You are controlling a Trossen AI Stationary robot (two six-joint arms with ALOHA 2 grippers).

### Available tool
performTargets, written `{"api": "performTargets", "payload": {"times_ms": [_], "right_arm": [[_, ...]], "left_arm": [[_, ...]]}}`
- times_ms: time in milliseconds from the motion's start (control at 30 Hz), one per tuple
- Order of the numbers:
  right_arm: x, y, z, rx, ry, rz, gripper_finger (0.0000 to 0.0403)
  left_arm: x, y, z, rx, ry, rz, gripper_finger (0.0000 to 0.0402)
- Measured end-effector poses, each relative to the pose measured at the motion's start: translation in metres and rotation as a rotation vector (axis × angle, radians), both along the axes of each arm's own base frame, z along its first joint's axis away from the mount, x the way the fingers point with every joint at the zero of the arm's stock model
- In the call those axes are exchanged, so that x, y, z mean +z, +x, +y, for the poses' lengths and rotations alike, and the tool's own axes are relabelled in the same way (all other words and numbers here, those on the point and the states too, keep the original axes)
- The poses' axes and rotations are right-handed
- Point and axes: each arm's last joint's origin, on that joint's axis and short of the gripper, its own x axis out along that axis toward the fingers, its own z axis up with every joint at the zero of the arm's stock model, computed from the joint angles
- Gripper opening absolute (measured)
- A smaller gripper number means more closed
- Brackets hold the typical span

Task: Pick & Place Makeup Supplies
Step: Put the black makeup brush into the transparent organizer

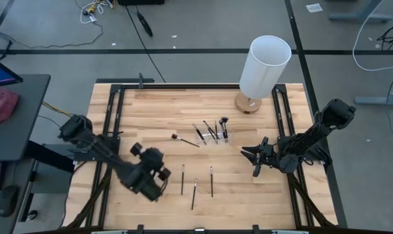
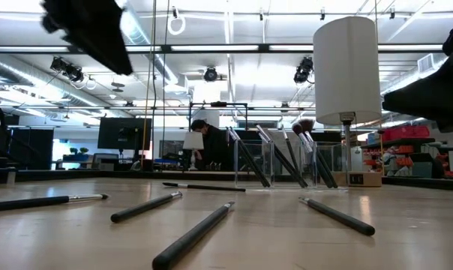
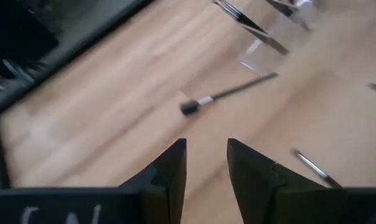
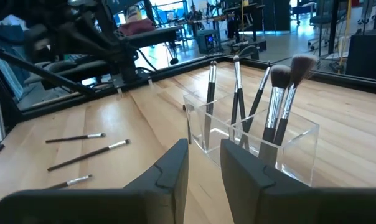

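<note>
Several dark-handled makeup brushes stand, bristles up, in a clear holder (image 1: 213, 134) (image 4: 256, 134) at mid-table. One loose brush (image 1: 185, 140) (image 3: 228, 96) lies flat left of the holder. Four more brushes (image 1: 182, 179) (image 1: 194, 193) (image 1: 211, 181) lie flat nearer the front edge. My left gripper (image 1: 156, 158) (image 3: 206, 155) hovers open above bare wood, left of the loose brushes, with nothing between its fingers. My right gripper (image 1: 250, 161) (image 4: 203, 155) stands open just right of the holder, pointing level at it and holding nothing.
A tall white cylinder lamp (image 1: 265, 68) on a round wooden foot stands at the table's far right, behind the holder. Dark metal rails (image 1: 112, 110) run along the table's left and right sides. Bare wood lies between the holder and the front brushes.
</note>
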Motion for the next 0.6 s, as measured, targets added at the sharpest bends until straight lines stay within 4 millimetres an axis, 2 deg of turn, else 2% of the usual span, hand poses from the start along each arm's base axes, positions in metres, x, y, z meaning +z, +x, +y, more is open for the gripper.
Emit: {"api": "performTargets", "payload": {"times_ms": [133, 300, 433, 600], "right_arm": [[-0.001, 0.0, 0.0, 0.0, -0.006, 0.005, 0.0098], [-0.001, 0.0, 0.0, 0.0, -0.011, 0.011, 0.0098], [-0.001, 0.0, 0.0, 0.0, -0.013, 0.012, 0.0098], [-0.001, 0.0, 0.0, 0.0, -0.014, 0.013, 0.0098]], "left_arm": [[-0.003, -0.013, -0.02, 0.003, -0.075, -0.052, 0.0148], [-0.014, -0.026, -0.045, 0.011, -0.129, -0.126, 0.0209], [-0.033, -0.029, -0.063, 0.001, -0.117, -0.14, 0.0247], [-0.07, -0.026, -0.081, -0.028, -0.054, -0.11, 0.026]]}}
